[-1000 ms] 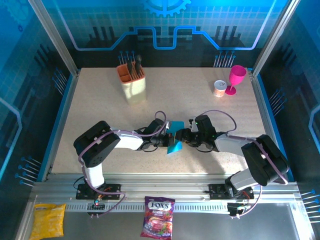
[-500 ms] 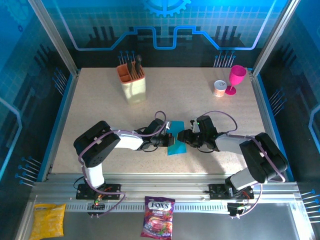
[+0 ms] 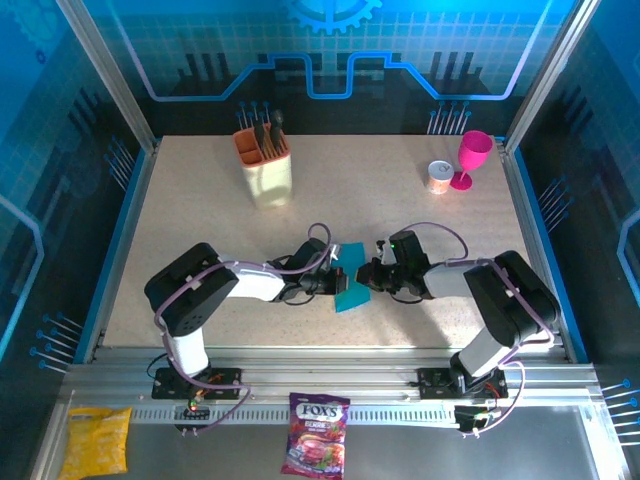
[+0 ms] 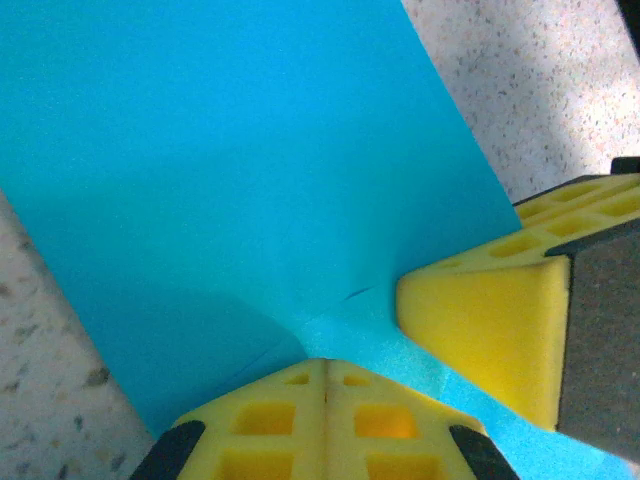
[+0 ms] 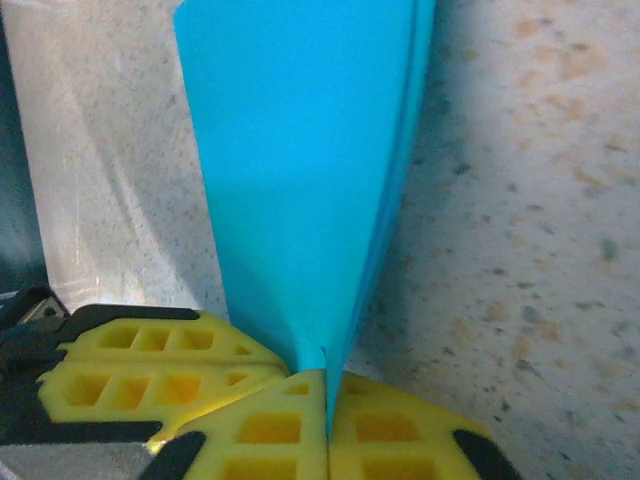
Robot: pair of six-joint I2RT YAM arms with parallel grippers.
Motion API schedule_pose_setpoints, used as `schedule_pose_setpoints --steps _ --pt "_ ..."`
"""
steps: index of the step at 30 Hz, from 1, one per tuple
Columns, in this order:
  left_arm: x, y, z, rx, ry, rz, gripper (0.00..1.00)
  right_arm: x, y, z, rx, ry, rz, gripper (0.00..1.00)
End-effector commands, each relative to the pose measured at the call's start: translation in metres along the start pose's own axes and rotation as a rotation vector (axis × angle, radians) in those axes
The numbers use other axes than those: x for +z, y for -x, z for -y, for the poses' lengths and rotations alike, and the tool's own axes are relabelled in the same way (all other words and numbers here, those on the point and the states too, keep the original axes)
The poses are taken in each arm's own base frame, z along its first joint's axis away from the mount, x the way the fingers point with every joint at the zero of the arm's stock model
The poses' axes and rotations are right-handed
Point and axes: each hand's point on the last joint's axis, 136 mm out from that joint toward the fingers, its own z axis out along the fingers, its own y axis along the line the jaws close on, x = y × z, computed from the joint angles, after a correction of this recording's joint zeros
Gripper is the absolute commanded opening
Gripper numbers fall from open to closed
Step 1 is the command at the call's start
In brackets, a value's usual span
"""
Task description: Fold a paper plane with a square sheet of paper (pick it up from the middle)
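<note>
Two-ply paper (image 5: 300, 180) in right tool (image 5: 325, 375), flat face in left tool (image 4: 325, 362)

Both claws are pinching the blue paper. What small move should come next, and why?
Probably a small joint lift. The left gripper and right gripper are both shut on the folded blue paper, close together, low over the table; raising it would give room for creasing.

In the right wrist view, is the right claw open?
No, the right claw is shut, its yellow fingers pressed together on the blue paper.
</note>
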Motion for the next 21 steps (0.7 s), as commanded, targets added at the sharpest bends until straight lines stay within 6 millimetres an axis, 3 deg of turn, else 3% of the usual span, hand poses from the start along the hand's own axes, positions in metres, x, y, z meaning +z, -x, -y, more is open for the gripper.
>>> schedule_pose_setpoints --steps 1,4,8,14,17,21 --pt "-0.013 -0.01 -0.012 -0.064 0.034 -0.03 0.0 -0.007 0.015 -0.013 -0.005 0.058 0.044 0.0" --pt "-0.03 0.01 -0.023 -0.175 0.024 0.047 0.0 -0.021 0.017 -0.019 -0.006 0.042 0.072 0.0" --pt "-0.056 0.029 -0.04 -0.29 0.012 0.14 0.03 -0.055 0.015 -0.016 -0.048 -0.133 0.113 0.0" --pt "-0.086 0.039 -0.052 -0.317 0.034 0.203 0.08 -0.129 0.021 -0.009 -0.258 -0.615 0.198 0.0" --pt "-0.096 0.038 -0.059 -0.32 0.06 0.218 0.09 -0.157 0.029 -0.009 -0.374 -0.862 0.233 0.0" --pt "-0.107 0.037 -0.064 -0.335 0.069 0.233 0.09 -0.169 0.036 -0.01 -0.472 -1.102 0.248 0.0"
